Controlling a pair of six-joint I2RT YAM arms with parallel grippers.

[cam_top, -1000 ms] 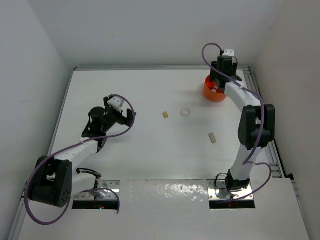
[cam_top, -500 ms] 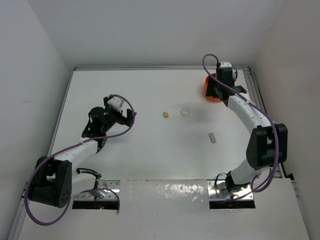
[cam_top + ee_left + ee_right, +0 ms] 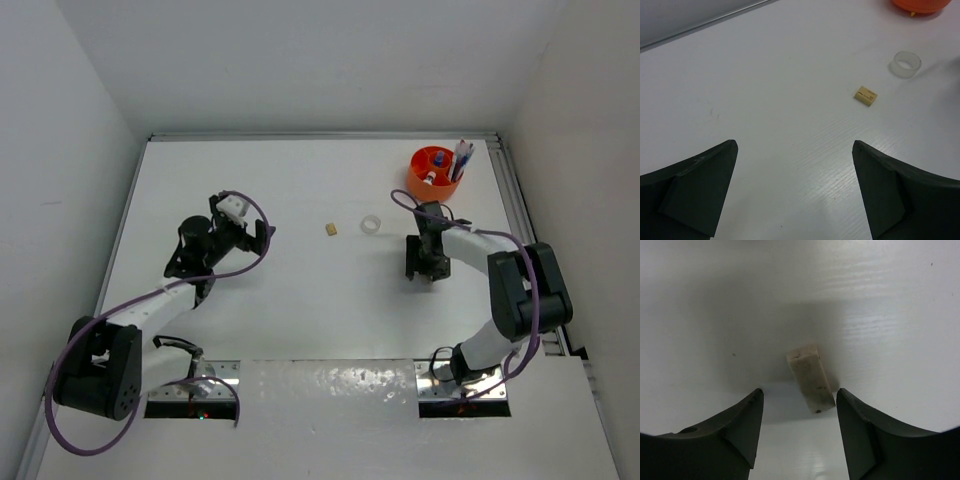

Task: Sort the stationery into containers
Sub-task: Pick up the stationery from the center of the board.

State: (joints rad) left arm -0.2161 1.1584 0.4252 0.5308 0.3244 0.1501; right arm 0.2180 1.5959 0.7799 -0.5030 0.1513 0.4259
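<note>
My right gripper (image 3: 799,392) is open and hangs low over a white eraser (image 3: 810,376) that lies flat on the table. The eraser's near end sits between the fingertips without touching them. In the top view the right gripper (image 3: 421,270) covers that eraser. The round orange tub (image 3: 420,183) stands at the back right with pens (image 3: 462,157) and a small bottle in it. A tan eraser (image 3: 330,229) and a clear tape ring (image 3: 372,225) lie mid-table, also in the left wrist view as tan eraser (image 3: 866,95) and ring (image 3: 906,64). My left gripper (image 3: 795,145) is open and empty.
The left gripper (image 3: 262,234) sits on the left half of the white table, well left of the tan eraser. A metal rail (image 3: 515,200) runs along the table's right edge next to the tub. White walls close in the back and sides.
The right arm has swung from above the orange tub back toward me and down over the white eraser. The left arm has not moved.
</note>
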